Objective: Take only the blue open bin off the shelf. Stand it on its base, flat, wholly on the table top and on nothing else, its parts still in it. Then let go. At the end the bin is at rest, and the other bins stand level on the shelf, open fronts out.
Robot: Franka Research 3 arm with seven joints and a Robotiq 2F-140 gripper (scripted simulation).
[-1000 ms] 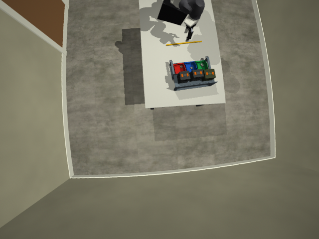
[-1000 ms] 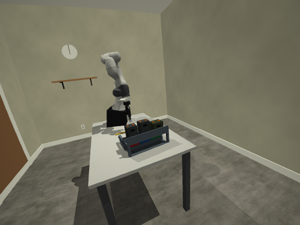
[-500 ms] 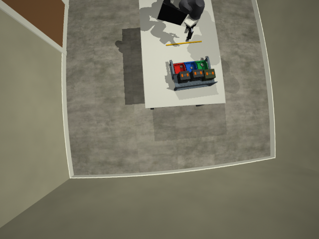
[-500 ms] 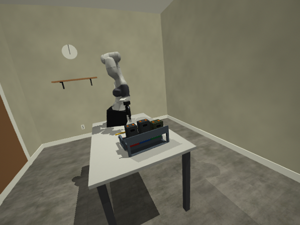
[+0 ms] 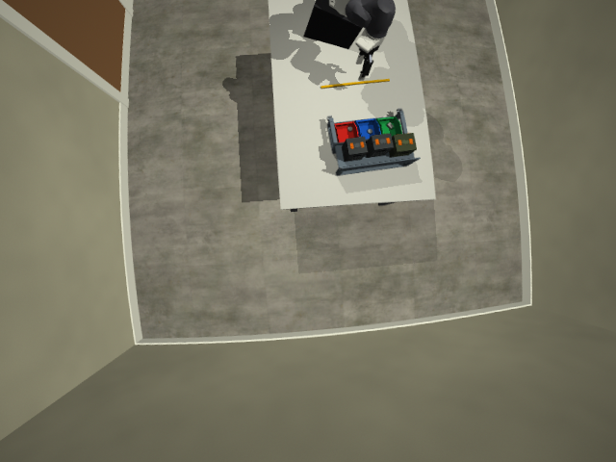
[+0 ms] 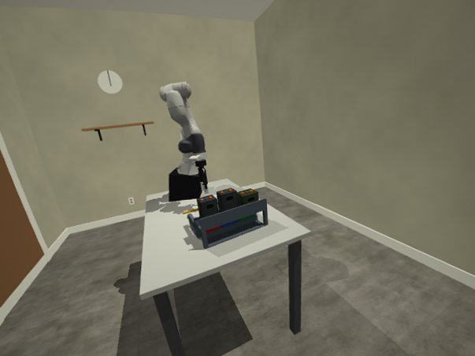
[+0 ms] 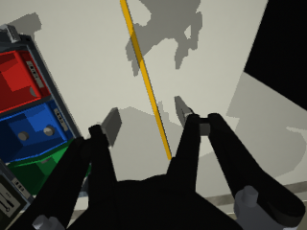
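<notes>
Olive walls w/ round clock, wood wall shelf; grey floor; brown door at left.

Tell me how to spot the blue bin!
Find the white table, then the grey shelf standing on it. Three open bins sit side by side there; the blue bin is the middle one, between the red bin and the green bin.

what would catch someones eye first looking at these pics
The row of bright bins on the grey shelf near the table's near end: red, blue, green, with three dark boxes above. Then the thin yellow bar lying between shelf and robot, with the open, empty hand hanging over it.
</notes>
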